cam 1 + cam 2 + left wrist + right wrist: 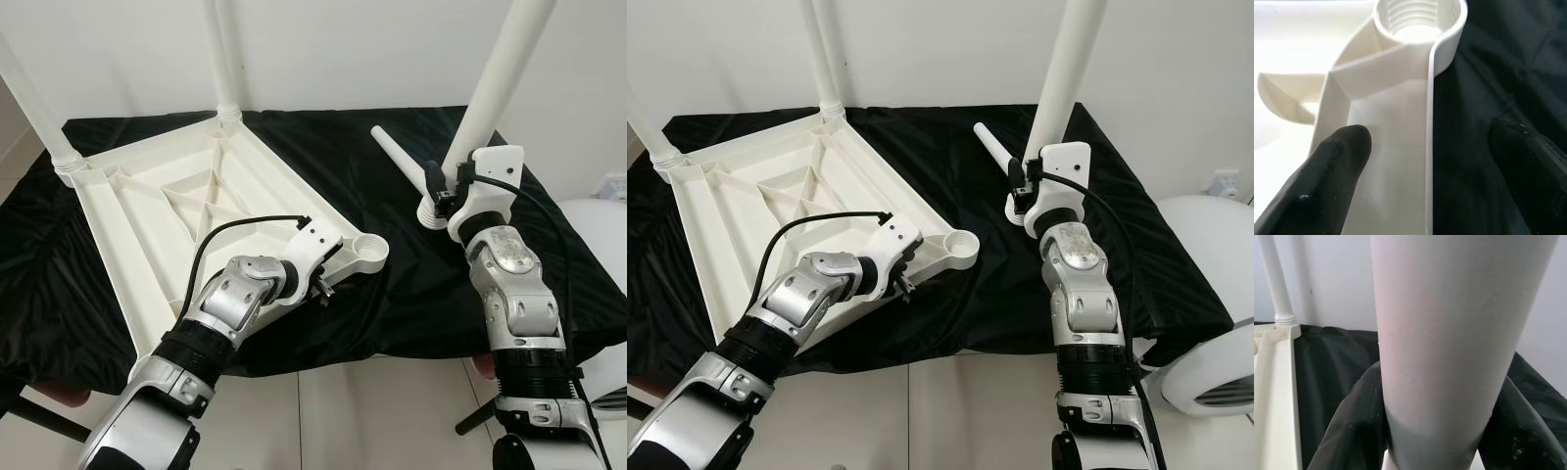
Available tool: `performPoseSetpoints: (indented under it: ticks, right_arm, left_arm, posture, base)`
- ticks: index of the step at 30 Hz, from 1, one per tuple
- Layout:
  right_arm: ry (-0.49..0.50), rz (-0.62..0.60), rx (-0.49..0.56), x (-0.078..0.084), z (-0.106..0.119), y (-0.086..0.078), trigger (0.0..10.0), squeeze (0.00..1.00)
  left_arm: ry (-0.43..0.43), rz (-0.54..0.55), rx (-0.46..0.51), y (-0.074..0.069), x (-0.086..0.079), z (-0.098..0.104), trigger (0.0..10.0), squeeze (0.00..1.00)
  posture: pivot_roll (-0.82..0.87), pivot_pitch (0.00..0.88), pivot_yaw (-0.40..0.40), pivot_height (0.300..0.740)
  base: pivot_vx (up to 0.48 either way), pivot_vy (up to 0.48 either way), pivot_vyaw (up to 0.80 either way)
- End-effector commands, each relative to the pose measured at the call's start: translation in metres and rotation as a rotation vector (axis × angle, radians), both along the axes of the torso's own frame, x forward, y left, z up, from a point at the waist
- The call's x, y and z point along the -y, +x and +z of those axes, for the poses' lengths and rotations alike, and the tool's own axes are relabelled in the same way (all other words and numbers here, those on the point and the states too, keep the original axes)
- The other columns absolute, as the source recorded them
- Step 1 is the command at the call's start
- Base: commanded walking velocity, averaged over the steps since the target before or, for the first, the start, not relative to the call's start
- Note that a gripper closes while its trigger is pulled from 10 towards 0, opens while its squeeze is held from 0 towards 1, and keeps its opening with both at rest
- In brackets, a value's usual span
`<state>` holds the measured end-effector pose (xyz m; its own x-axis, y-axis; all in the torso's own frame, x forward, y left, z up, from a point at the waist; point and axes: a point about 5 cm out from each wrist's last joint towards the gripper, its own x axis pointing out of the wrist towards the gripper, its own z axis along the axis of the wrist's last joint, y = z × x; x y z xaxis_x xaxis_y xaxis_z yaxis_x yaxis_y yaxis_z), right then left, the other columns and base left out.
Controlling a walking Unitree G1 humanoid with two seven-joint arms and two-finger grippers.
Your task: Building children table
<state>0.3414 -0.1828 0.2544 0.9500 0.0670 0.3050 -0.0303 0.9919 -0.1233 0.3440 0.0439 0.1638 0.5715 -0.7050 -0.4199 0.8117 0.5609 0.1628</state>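
my right pincer (443, 192) clamps a white table leg (495, 73), its long axis near upright, tilting right, threaded foot above the black-draped desk (392, 304). my left pincer (323, 287), fingers apart, straddles the upturned tabletop (176, 211) rim near its empty threaded socket (367, 253). a spare leg (402, 157) lies flat beside.

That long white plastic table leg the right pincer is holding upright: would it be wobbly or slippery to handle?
The long white plastic leg looks stiff and probably hollow, so light. Its smooth round surface may slip between the right pincer fingers. Gripped near its base, it may well sway overhead, and would likely roll on the black cloth.
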Motion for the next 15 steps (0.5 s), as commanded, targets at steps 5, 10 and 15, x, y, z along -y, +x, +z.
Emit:
performPoseSetpoints:
  ticks: [5, 10, 15]
  right_arm:
    - [-0.003, -0.006, 0.010, 0.003, 0.001, -0.003, 10.0, 0.00]
    - [-0.005, -0.007, 0.011, 0.004, 0.002, -0.003, 10.0, 0.00]
    - [-0.008, -0.012, 0.012, 0.005, 0.003, -0.004, 10.0, 0.00]
  left_arm:
    - [0.044, 0.196, 0.056, 0.009, -0.007, -0.011, 10.0, 0.00]
    - [0.044, 0.206, 0.048, 0.013, -0.003, -0.013, 10.0, 0.00]
    - [0.040, 0.220, 0.037, 0.017, 0.004, -0.012, 10.0, 0.00]
  posture:
    - [-0.10, 0.102, 0.056, 0.740]
    - [-0.10, 0.103, 0.058, 0.740]
    - [-0.11, 0.102, 0.063, 0.740]
  base:
    - [0.000, 0.000, 0.00]
    - [0.000, 0.000, 0.00]
    - [0.000, 0.000, 0.00]
